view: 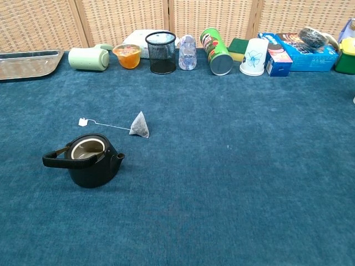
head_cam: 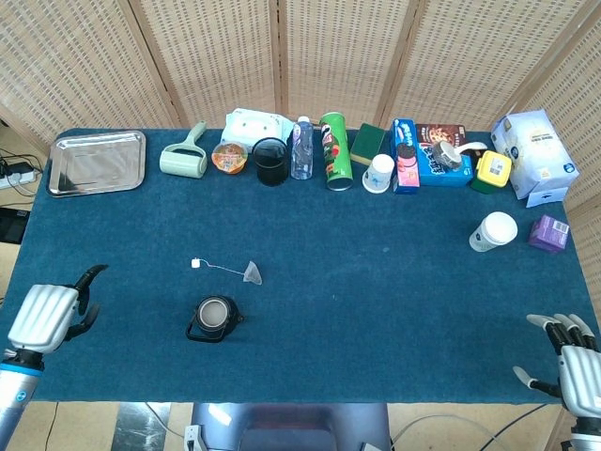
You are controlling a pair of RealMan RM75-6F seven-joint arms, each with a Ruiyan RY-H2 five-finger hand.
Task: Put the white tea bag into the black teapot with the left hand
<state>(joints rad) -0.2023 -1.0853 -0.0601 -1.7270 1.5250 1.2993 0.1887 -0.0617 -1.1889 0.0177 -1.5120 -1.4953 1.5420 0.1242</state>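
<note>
Blue table holds everything. Black teapot sits lidless, front left area. Left hand at table's left front edge, well apart from the teapot, empty, thumb sticking out, other fingers look curled. Right hand at the right front corner, fingers apart, holding nothing. White tea bag lies on the cloth just behind the teapot, string running left to its tag.

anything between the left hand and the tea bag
Only bare blue cloth, in the head view. The left hand is at the table's left edge; the tea bag lies apart, its string and tag toward the hand. The teapot sits nearer, below that line.
</note>
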